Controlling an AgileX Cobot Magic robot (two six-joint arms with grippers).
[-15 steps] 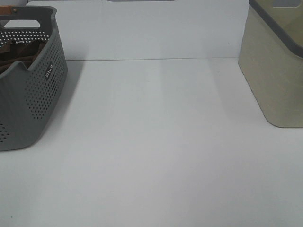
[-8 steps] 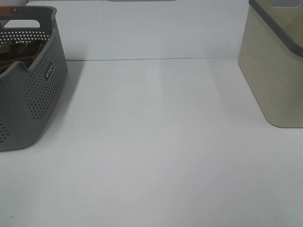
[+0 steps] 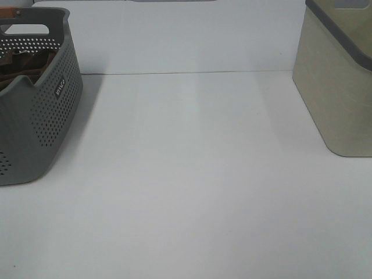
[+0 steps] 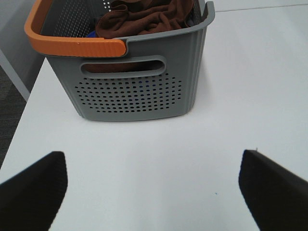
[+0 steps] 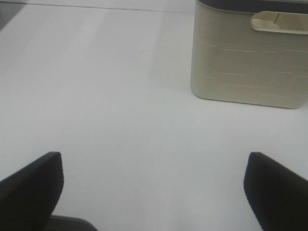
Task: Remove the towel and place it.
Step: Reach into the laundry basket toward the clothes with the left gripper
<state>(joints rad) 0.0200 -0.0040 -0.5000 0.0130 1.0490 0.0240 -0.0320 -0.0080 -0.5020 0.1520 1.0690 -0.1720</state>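
The towel (image 3: 23, 63) lies bunched in the grey basket (image 3: 55, 122) at the far left of the surface (image 3: 192, 174) in the high view; no arm shows there. From the left wrist, the towel (image 4: 144, 19) sits straight ahead of the left jaws, which stand wide apart and empty, short of the basket's near wall. From the right wrist you see only the beige bin (image 5: 245, 67); the right jaws gape empty too. Your left arm looks nearer.

One grey basket (image 3: 40, 116) is counted at the left edge of the table (image 3: 192, 174), one beige bin (image 3: 340, 93) at the right edge. One brown towel (image 4: 144, 19) is counted. Two grippers are seen: left gripper (image 4: 151, 161), right gripper (image 5: 154, 159).
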